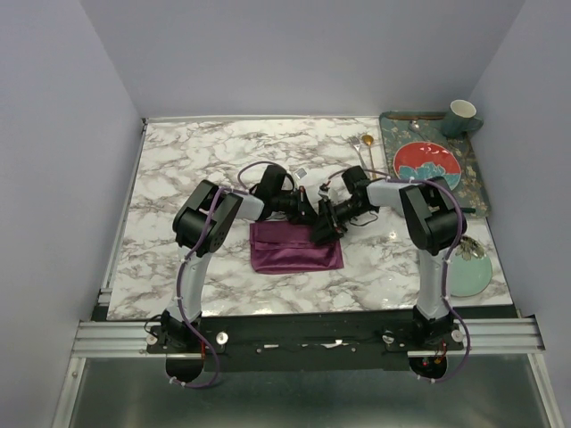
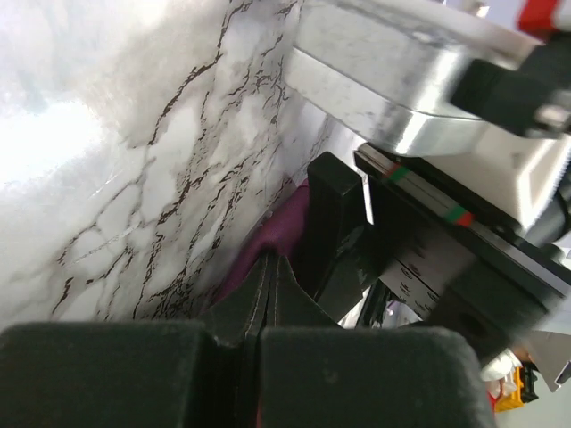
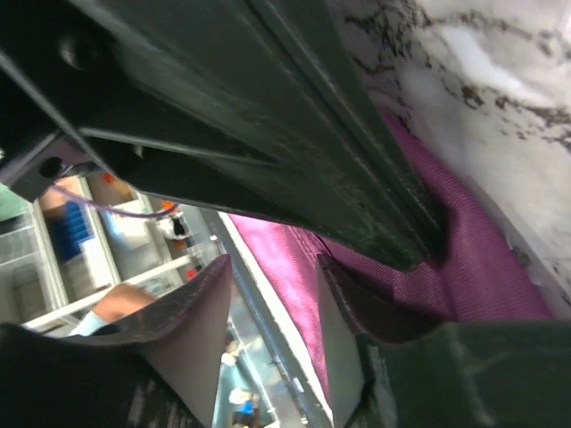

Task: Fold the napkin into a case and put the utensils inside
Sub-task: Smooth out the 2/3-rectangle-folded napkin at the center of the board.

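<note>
Roughly midway, I judge: the shiny plum-purple satin napkin (image 1: 296,247) lies folded as a rectangle mid-frame on the marble bench (image 1: 196,160), left hand (image 2: 270,267) clamped shut and right hand (image 3: 275,267) part-spread, empty, at its upper-right corner, slim metal fork and spoon (image 1: 362,150) waiting upper right.

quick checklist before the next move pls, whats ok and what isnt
1. Napkin folded into a flat rectangle: ok.
2. Left gripper shut: ok. Pinching cloth: cannot tell.
3. Right gripper open over the napkin: ok.
4. Grippers clear of each other: not ok, crowded at the napkin's far right corner.
5. Utensils lying free beside the tray: ok.
</note>
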### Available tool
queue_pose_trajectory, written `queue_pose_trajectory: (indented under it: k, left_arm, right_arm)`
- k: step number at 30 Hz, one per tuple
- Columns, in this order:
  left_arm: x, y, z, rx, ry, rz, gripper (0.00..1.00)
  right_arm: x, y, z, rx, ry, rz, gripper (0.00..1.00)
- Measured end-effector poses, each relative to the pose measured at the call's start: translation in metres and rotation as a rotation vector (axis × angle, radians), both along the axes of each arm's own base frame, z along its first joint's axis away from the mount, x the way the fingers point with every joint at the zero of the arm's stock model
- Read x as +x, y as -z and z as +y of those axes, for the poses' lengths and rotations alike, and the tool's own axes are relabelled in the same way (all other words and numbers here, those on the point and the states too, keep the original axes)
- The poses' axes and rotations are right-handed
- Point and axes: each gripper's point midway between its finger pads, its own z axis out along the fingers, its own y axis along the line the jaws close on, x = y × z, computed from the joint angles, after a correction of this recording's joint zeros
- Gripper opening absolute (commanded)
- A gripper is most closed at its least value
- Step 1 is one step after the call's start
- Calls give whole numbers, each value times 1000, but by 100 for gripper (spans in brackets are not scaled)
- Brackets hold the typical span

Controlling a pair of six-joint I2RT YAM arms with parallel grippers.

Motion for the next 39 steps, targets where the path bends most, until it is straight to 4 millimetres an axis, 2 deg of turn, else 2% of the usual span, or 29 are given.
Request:
queue_pose_trajectory:
  k: [4,9,14,16,18,20,25,28,29,32,34,36,39]
  left_arm:
    - [0,0,1,2,1,0,0]
    - [1,0,2,3,4,-4,0]
    - [1,0,2,3,18,-24,0]
    - [1,0,2,2,24,-33,0]
    - [1,0,2,2,28,-36,0]
    - [1,0,2,3,31,-42,0]
    - [0,0,2,4,45,-56,0]
    - [0,-1,2,5,53,-61,22]
    - [0,-1,2,4,57,-70,40]
    - [-1,-2,7,5,55,-88,49]
    - [-8,-16,21,11,36,-133,52]
    - [-4,-32,36,32,18,-206,54]
    - [3,-74,74,137,2,-456,56]
  right_arm:
    - [-2,6,-2,-8,10,17,46]
    - [-1,3,-4,-30,11,-11,42]
    - [1,-20,-11,-64,4,-116,38]
    - [7,-33,-14,-85,5,-200,36]
    - [16,-36,-17,-117,8,-254,36]
    - [21,-30,-21,-154,10,-275,35]
    - [19,10,-36,-287,1,-226,33]
    - [20,14,-39,-304,4,-208,32]
    - [20,14,-40,-312,5,-209,31]
    - [21,15,-41,-329,5,-211,31]
    - [21,15,-41,-331,6,-210,31]
    - [21,15,-41,-332,6,-208,31]
    - [20,15,-42,-335,6,-207,31]
